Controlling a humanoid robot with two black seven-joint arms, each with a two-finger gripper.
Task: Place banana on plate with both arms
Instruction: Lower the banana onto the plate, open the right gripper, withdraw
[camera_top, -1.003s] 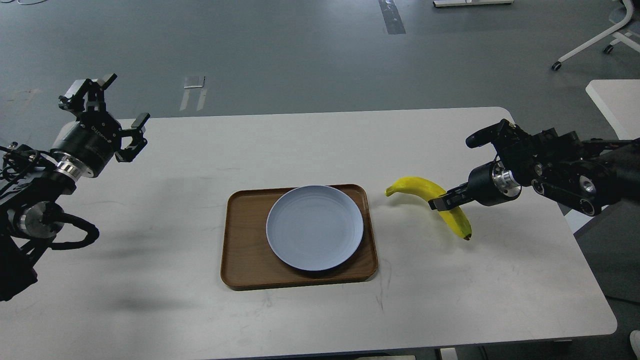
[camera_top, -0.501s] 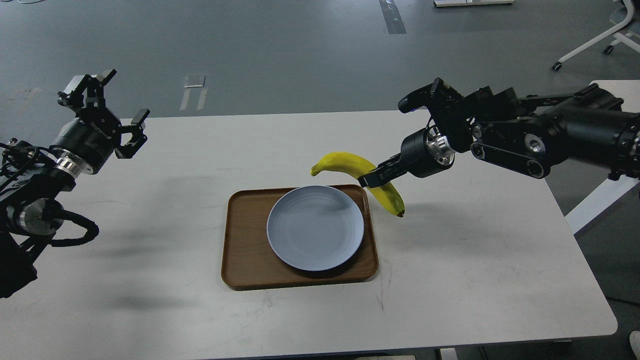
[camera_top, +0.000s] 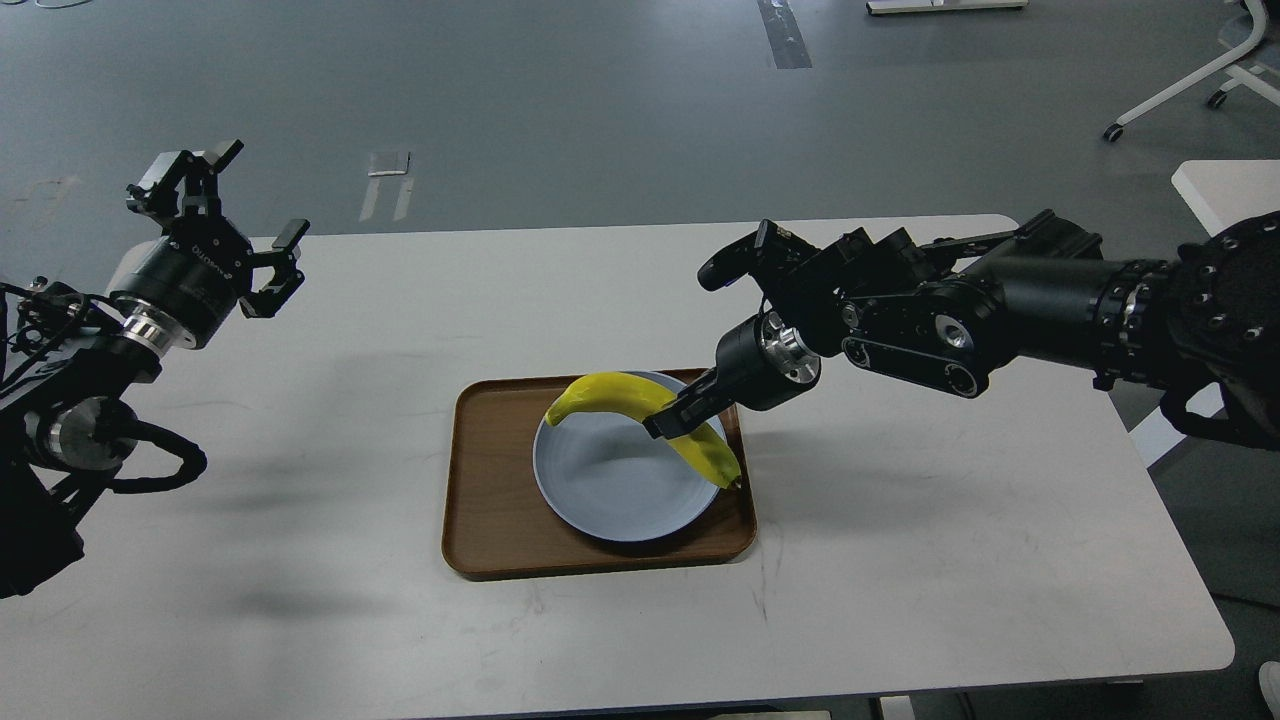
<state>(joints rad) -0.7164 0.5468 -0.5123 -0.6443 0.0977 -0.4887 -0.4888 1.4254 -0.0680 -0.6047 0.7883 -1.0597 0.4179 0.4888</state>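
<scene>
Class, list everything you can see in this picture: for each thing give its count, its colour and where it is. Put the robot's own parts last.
banana: one, yellow, over the plate, held by the right claw
plate: one, pale blue-grey, on the tray
tray: one, brown wood, middle of the table
table: one, white, fills most of the view
chair base: one, white, on the floor, top right
left claw: one, black, open, raised at the left
right claw: one, black, shut on the banana

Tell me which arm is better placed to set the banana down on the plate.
Right. The right gripper already holds the banana over the plate; the left gripper is open, far left.
</scene>
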